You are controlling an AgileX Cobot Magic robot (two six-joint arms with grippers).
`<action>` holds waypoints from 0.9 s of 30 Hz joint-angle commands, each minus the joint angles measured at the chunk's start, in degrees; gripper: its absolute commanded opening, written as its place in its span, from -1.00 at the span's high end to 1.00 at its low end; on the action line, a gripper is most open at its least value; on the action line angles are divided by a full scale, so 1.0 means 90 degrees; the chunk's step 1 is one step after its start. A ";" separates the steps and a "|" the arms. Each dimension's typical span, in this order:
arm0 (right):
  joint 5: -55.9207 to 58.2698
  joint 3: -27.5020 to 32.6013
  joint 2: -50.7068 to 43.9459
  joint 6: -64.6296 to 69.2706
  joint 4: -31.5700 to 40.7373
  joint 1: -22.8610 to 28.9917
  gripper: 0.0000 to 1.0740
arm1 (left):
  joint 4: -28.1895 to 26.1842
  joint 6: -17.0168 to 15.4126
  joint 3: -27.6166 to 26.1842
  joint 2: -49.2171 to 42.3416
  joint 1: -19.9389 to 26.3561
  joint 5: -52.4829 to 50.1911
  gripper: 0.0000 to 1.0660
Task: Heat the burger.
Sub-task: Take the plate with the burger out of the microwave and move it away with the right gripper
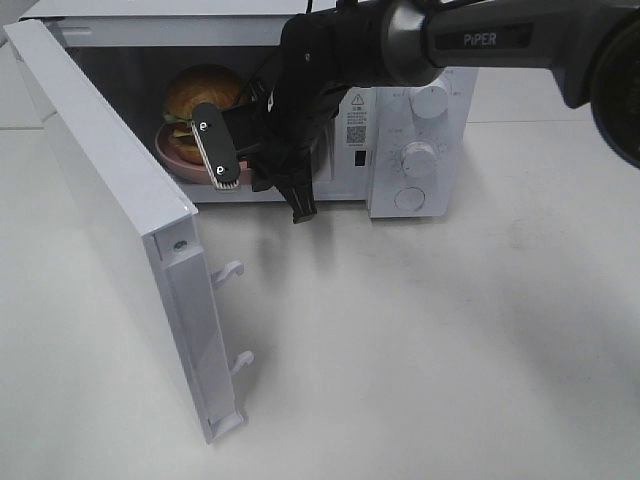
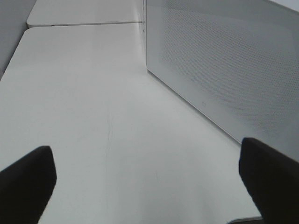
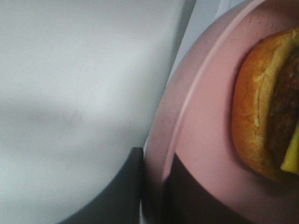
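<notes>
Inside microwave [image 1: 400, 110]: burger [image 1: 200, 95], glossy golden-brown bun, on pink plate [image 1: 175, 155].

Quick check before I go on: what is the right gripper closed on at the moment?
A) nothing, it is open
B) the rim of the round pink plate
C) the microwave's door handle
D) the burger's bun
B: in the right wrist view the right gripper pinches the rim of the round pink plate, with the tall golden-bun burger sitting on it untouched.

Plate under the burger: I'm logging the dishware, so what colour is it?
Pink plate, clearest in the right wrist view.
</notes>
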 commanded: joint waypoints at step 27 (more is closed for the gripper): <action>-0.0770 0.2152 -0.1814 -0.2642 0.1343 -0.0070 1.00 | -0.0025 0.0013 0.0019 -0.0045 0.0013 -0.0019 -0.88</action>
